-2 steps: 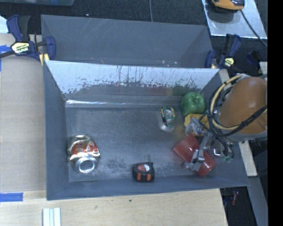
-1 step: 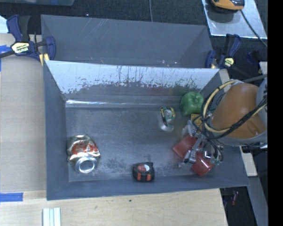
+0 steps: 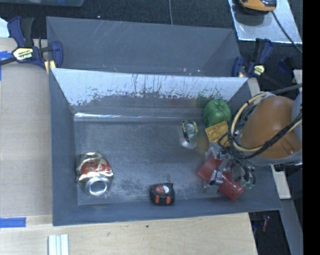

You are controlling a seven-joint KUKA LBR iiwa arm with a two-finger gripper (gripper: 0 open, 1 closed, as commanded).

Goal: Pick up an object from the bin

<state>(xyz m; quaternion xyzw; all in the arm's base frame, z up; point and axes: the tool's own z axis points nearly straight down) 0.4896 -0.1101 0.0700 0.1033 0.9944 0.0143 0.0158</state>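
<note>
Camera view is showing the claw point(image 3: 221, 173) hanging low in the lower right corner of the grey metal bin point(image 3: 128, 142), among red blocky pieces point(image 3: 232, 190). A yellow block point(image 3: 217, 131) and a rounded green plastic pepper point(image 3: 217, 111) are lying nearby. Whether the claw is clenching or released, I cannot tell.

**Loose things in the grey metal bin point(image 3: 64, 163), counted by kind: seven in all.**
Seen from above the bin, the contents are sorting into six kinds. One crushed drink can point(image 3: 94, 173), red, white and silver, is lying alone on the left. One small black-and-orange item point(image 3: 162, 194) is sitting by the near wall. One clear, shiny curled piece point(image 3: 189, 133) is resting mid-floor. One green pepper-shaped thing point(image 3: 217, 111) and one yellow block point(image 3: 217, 132) are lying at the right. Red pieces are numbering two, as far as one can tell: the upper red piece point(image 3: 208, 170) and the lower red piece point(image 3: 232, 190).
</note>
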